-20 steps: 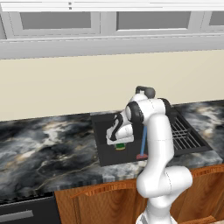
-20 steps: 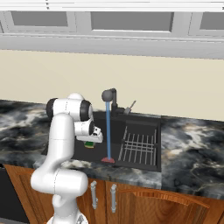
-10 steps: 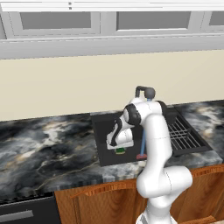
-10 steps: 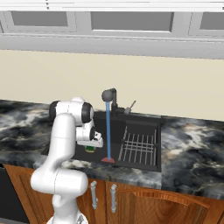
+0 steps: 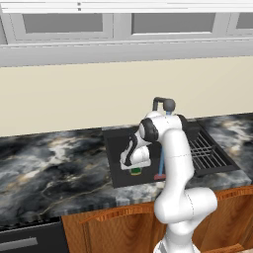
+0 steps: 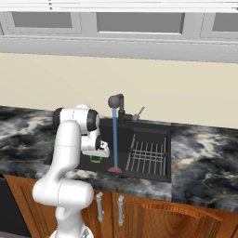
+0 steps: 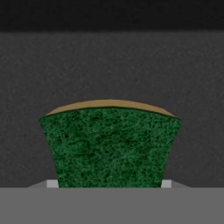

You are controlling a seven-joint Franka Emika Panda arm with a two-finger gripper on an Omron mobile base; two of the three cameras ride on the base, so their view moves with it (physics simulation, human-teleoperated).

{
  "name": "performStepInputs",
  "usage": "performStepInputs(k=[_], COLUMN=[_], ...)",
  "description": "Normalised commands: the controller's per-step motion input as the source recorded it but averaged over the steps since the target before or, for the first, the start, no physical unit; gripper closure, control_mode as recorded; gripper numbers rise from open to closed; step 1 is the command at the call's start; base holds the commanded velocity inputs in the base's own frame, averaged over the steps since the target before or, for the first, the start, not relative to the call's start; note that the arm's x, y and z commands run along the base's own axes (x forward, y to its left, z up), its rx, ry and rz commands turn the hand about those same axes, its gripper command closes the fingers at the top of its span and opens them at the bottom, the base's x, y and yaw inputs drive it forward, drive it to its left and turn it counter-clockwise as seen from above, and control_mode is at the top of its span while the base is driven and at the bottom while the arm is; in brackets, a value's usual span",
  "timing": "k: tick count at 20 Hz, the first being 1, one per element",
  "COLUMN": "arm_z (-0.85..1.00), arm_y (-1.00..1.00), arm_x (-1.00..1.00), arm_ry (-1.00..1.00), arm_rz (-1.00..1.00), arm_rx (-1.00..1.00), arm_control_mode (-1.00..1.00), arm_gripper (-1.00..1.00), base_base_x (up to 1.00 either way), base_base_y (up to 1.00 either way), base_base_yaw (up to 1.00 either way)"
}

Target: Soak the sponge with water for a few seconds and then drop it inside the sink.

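Sponge in hand, low over the sink, off to one side of the water.

The gripper (image 5: 135, 169) is clamped on the sponge (image 7: 110, 146) inside the sink (image 6: 153, 131); the water (image 6: 115, 139) runs just beside it, so I'd guess the next move is sliding under the stream.

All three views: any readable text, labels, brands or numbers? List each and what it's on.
None: no text, label, brand or number can be read in any view.
The sponge shows plain green scrub and a yellow edge, unmarked.
The tap, sink, wire rack, counter and cabinets carry no markings.
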Motion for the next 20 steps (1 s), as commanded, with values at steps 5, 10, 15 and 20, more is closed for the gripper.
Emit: performStepInputs(k=[5, 10, 15, 20], arm_z=[0.0, 0.0, 0.27, 0.51], arm_y=[0.0, 0.0, -0.01, 0.0], arm_x=[0.0, 0.0, -0.23, -0.21], arm_ry=[0.0, -0.02, -0.1, -0.1], arm_rz=[0.0, 0.0, 0.03, 0.04], arm_rx=[0.0, 0.0, 0.0, 0.0], arm_control_mode=[-1.0, -1.0, -1.0, -1.0], arm_gripper=[-1.0, -1.0, -1.0, -1.0], base_base_x=[0.0, 0.0, 0.0, 0.0], base_base_y=[0.0, 0.0, 0.0, 0.0], base_base_yaw=[0.0, 0.0, 0.0, 0.0])
